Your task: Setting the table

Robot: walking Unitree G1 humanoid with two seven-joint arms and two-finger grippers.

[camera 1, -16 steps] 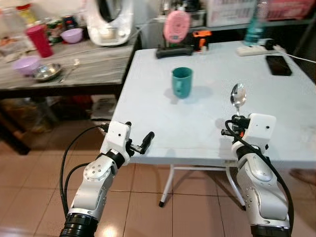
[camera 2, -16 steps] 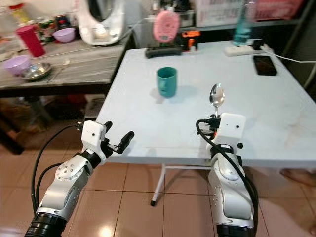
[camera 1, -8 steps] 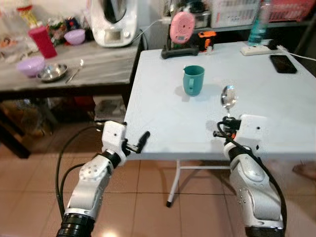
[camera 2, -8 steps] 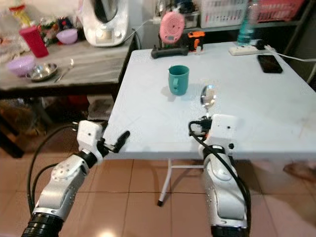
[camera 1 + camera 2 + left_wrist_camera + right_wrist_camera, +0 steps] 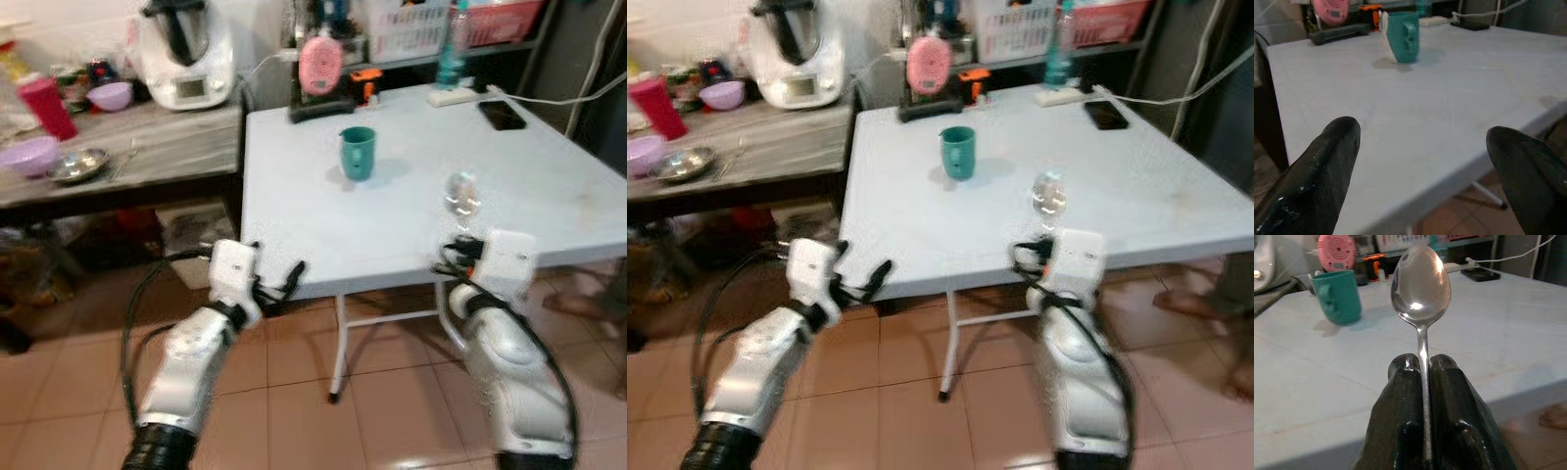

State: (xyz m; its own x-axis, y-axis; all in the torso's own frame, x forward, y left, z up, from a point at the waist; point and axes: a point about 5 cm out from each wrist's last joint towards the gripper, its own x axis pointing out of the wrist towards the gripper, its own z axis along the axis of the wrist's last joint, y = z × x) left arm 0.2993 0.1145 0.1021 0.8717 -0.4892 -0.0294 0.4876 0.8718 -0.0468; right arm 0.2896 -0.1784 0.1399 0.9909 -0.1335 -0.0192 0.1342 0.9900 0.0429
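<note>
Your head views are motion-blurred, with soft, even indoor light. The wrist views are sharper: a highlight glints on the spoon (image 5: 1421, 281), and the mug (image 5: 1403, 36) casts a faint shadow.

Left gripper (image 5: 1422, 161) hovers with fingers (image 5: 1322, 171) spread wide; right gripper (image 5: 1422, 374) fingers pinched together, pointing forward.

1 spoon (image 5: 1421, 284), 1 teal mug (image 5: 358, 153)
</note>
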